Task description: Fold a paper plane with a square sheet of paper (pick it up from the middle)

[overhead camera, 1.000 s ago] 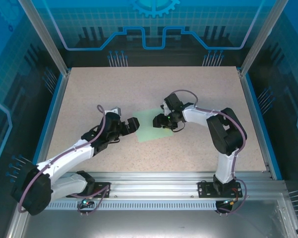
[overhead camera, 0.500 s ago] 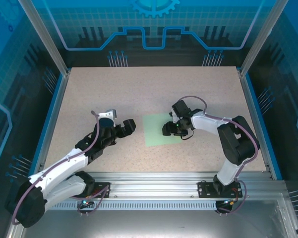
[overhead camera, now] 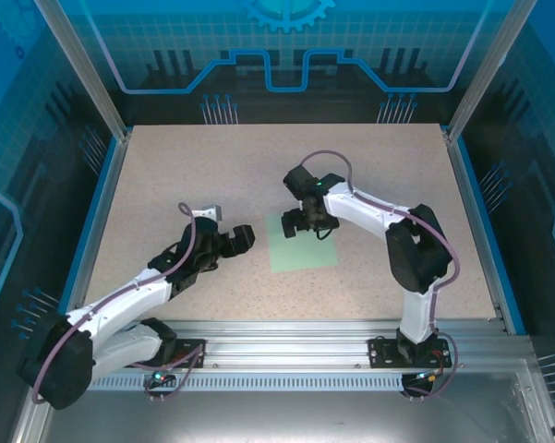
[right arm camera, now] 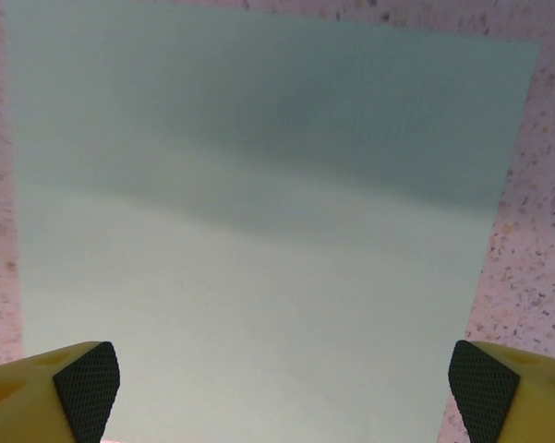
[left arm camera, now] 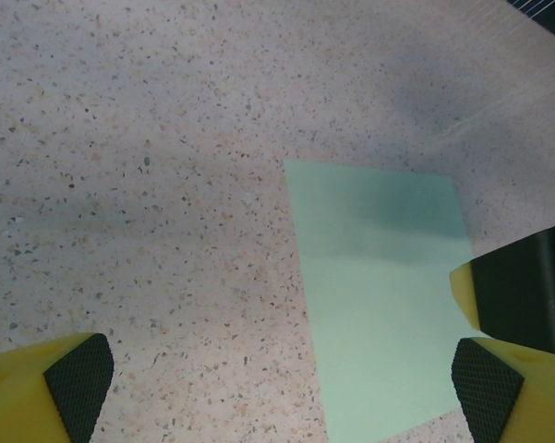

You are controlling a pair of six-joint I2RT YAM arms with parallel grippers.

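Lying flat on the table (overhead camera: 166,166), a little right of centre and nearer the arms than the far edge, the paper (overhead camera: 307,251) is a plain mint-green square. Its sides look about equal, so I can make out no long axis and no pointed end. Its edges run almost in line with the table's edges, turned just a touch. I can see no fold in it from the overhead view, and from the right wrist the paper (right arm camera: 259,212) looks smooth, with a soft shadow band across its upper half.

The right gripper (overhead camera: 295,224) hangs over the middle of the sheet's far edge. In its own camera the right gripper (right arm camera: 286,383) has its jaws spread wide, the pads standing near the paper's two side edges. It holds nothing, and the pads do not touch the sheet.

The left gripper (overhead camera: 240,237) sits just left of the paper, near it but apart. Seen from its wrist, the left gripper (left arm camera: 282,383) also has its jaws far apart and empty over bare table, with the paper (left arm camera: 383,295) lying ahead and to the right.
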